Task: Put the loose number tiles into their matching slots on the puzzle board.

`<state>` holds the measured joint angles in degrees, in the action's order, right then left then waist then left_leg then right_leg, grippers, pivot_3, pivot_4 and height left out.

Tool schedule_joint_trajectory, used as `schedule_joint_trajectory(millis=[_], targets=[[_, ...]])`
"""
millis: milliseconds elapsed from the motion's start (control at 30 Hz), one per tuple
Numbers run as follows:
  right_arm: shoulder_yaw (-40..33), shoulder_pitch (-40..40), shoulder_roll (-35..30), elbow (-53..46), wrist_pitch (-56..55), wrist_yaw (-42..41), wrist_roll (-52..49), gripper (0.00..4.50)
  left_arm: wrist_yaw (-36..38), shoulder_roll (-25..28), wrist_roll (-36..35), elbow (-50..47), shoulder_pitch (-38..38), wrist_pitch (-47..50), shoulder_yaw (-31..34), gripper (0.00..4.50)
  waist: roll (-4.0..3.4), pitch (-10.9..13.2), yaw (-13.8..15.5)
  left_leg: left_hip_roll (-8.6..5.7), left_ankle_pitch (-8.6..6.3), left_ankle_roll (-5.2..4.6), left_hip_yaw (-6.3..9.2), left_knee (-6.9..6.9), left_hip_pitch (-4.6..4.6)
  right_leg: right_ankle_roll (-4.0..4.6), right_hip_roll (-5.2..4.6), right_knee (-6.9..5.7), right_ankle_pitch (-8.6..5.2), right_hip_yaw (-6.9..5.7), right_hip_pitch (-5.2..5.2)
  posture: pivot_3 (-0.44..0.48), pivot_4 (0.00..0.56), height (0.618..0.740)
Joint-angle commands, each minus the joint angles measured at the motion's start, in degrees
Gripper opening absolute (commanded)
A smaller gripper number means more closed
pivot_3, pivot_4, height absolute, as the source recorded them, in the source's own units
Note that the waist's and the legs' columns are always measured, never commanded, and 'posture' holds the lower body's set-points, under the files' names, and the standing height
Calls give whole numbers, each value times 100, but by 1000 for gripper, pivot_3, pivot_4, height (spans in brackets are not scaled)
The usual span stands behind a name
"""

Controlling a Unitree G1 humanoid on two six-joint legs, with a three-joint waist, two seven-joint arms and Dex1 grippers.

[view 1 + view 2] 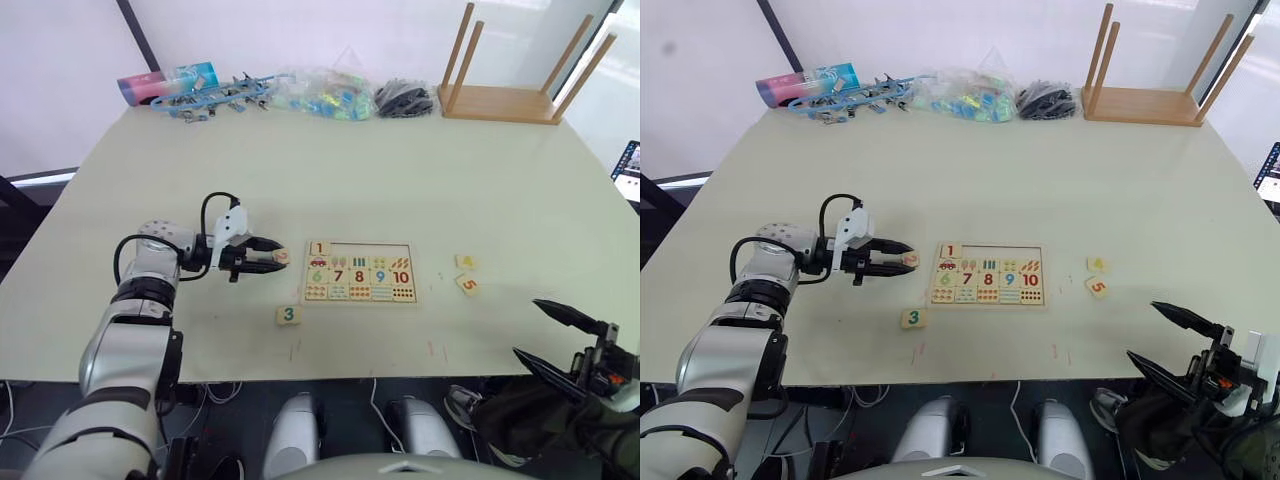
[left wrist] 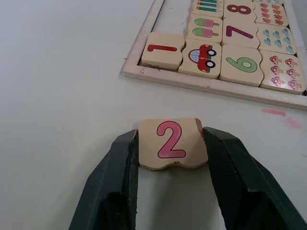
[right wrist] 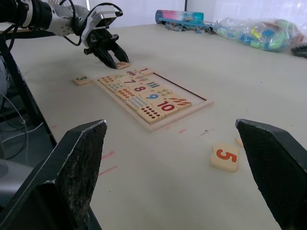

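One tile, the red 1 (image 2: 162, 48), is sitting in the top row of the puzzle board (image 1: 359, 272) at that row's left end, leaving four slots (image 1: 366, 249) beside it lying bare as a pale strip along the board's upper edge in the left eye view. The left claw (image 1: 262, 258) is pinching the pink 2 tile (image 2: 172, 143) by two opposite edges, fingers (image 2: 116, 178) closed snugly against the wood, digit facing up; held flat like that, the tile is judged ready to be slid or lowered into a recess without turning. In the left eye view this claw is sitting at centre-left of the frame, just to the left of the board's upper left corner, so the 2 is lying near but outside the rim, with the vacant slot next to the 1 a little to its right. The green 3 tile (image 1: 289, 315) is resting on the tabletop (image 1: 350, 170) below the board's lower left corner, apart from the claw. The yellow 4 tile (image 1: 465, 262) and orange 5 tile (image 1: 468, 285) are lying together right of the board. The right claw (image 1: 560, 340) is hanging at the lower right of the frame, spread wide and holding nothing, well apart from those two tiles.
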<state>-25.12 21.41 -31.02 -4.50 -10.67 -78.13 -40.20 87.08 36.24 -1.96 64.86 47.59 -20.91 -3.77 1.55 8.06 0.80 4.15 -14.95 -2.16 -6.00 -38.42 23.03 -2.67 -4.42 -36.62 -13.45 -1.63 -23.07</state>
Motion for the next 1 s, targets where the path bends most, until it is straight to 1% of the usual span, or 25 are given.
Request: schedule_joint_trajectory(millis=[33,133,267,333,433,467,567,633,700,767,833,1000], targets=[[-71,2,1,-154,-78,19,-53,4500,84,-5,20,-15,-185,-18,2,1560,-1,-1,-3,0,0,0,0,0,0,0,0,0,0,0,0,0,150,738],[-21,-29,2,-159,-52,-7,-61,4500,93,53,-279,-404,-467,162,248,1560,-1,-1,-8,0,0,0,0,0,0,0,0,0,0,0,0,0,150,738],[78,-130,-19,-73,-39,-93,-50,4500,-364,150,-729,-1400,-1026,880,641,1560,-1,-1,-39,5,0,0,-1,1,0,0,0,-1,0,3,-1,0,150,738],[123,-204,-49,33,-67,-184,-31,4500,-801,241,-1020,-2394,-1597,1576,913,1560,-2,0,-67,6,0,0,-1,1,-1,0,-1,-3,0,4,-1,0,150,738],[138,-326,-120,243,-102,-346,-16,4500,-1639,333,-1476,-4296,-2700,2856,1398,1560,-3,1,-136,14,0,0,0,3,-3,0,-5,-5,0,5,-1,0,150,738],[142,-389,-142,333,-111,-404,-7,4500,-2084,307,-1560,-4994,-3134,3279,1601,1560,-3,2,-134,19,0,0,0,5,-3,0,-9,-4,0,6,-1,0,150,738],[154,-508,-173,497,-130,-517,9,4500,-3004,178,-1781,-6413,-3953,4204,1962,1560,-6,5,-113,16,0,0,4,4,-6,-1,-19,-4,0,3,-2,0,150,738],[150,-554,-191,544,-120,-552,6,4500,-3595,52,-1845,-7084,-4260,4668,2118,1560,-11,9,-50,12,0,1,5,3,-8,-1,-27,-4,0,1,1,0,150,738],[140,-589,-215,555,-89,-568,-1,4500,-4266,-199,-1957,-7623,-4416,5168,2312,1560,-11,9,8,9,0,1,6,2,-10,-1,-28,-6,1,0,1,0,150,738],[119,-613,-266,514,-16,-584,-29,4500,-5370,-800,-1961,-8507,-4706,5863,2484,1560,-14,8,13,8,0,2,8,2,-11,-1,-28,-7,1,0,2,0,150,738],[115,-621,-301,486,25,-588,-43,4500,-6159,-1307,-1934,-9175,-4909,6401,2532,1560,-8,5,12,3,0,1,7,2,-12,-2,-31,-5,1,2,8,0,150,738],[120,-629,-348,432,86,-607,-54,4500,-7683,-2430,-1732,-10243,-5113,7299,2400,1560,-5,5,9,-4,1,0,10,3,-14,-1,-14,1,0,0,20,0,150,738]])
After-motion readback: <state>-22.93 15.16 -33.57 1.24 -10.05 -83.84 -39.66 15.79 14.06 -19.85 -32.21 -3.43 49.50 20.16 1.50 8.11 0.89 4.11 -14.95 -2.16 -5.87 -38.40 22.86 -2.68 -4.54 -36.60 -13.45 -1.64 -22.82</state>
